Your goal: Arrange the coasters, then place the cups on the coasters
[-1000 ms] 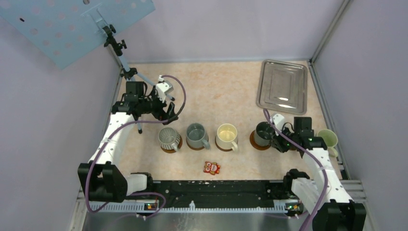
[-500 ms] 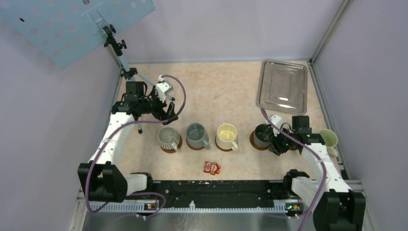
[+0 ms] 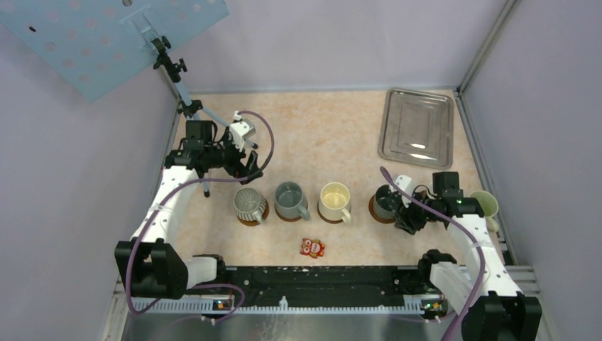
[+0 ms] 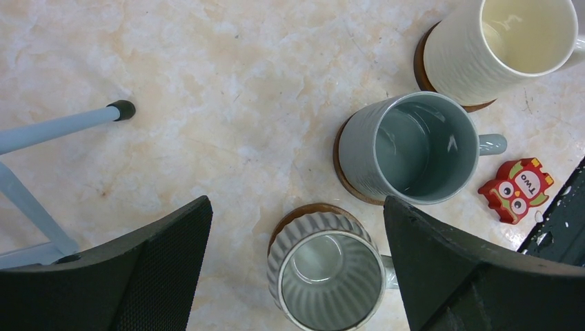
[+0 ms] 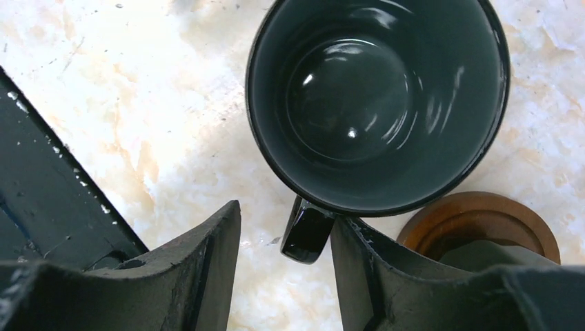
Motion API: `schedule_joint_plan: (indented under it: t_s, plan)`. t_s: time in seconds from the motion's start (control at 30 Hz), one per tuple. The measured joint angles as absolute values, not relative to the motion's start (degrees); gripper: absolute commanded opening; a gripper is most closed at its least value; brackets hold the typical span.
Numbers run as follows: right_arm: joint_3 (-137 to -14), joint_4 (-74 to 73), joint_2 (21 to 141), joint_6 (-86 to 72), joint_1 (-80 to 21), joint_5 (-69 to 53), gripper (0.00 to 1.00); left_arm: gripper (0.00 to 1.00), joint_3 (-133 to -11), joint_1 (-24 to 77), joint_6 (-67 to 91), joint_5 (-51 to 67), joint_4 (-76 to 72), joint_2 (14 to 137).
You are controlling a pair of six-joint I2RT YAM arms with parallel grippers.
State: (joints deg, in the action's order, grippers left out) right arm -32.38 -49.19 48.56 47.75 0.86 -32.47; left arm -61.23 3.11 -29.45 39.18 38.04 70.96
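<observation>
Four cups stand in a row on brown coasters: ribbed grey (image 3: 248, 204), blue-grey (image 3: 289, 199), cream (image 3: 335, 201) and dark green (image 3: 387, 201). A pale green cup (image 3: 484, 204) stands on the table at the far right. My right gripper (image 3: 409, 216) (image 5: 284, 215) is open. The dark green cup's (image 5: 376, 103) handle (image 5: 307, 233) lies between its fingers, close against the right one. Another coaster (image 5: 483, 217) shows partly behind that finger. My left gripper (image 3: 246, 167) (image 4: 296, 207) hangs wide open above the ribbed cup (image 4: 331, 276), holding nothing.
A flat metal tray (image 3: 417, 128) lies at the back right. A red-and-white owl block (image 3: 312, 247) (image 4: 517, 189) sits in front of the cups. A tripod leg (image 4: 69, 124) stands left of the ribbed cup. The black rail (image 3: 312, 277) runs along the near edge.
My right gripper has opened around the dark green cup's handle and drawn slightly toward the near edge. The cup stays in its place. The left arm has not moved.
</observation>
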Motion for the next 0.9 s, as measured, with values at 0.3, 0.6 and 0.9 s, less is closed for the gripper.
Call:
schedule_joint_plan:
  t_s: [0.3,0.6,0.9]
  plan:
    - [-32.38,-51.31,48.38,49.93,-0.75,-34.30,0.48,0.99,-61.23,3.11,-28.75,39.20,37.65,70.96]
    - [-32.38,-50.39,50.35,48.93,-1.04,-33.82,0.50,0.99,-61.23,3.11,-28.67,39.20,37.65,70.96]
    - [-35.73,-50.72,50.74,45.82,-1.13,-31.77,0.63,0.99,-61.23,3.11,-28.71,39.18,37.67,70.96]
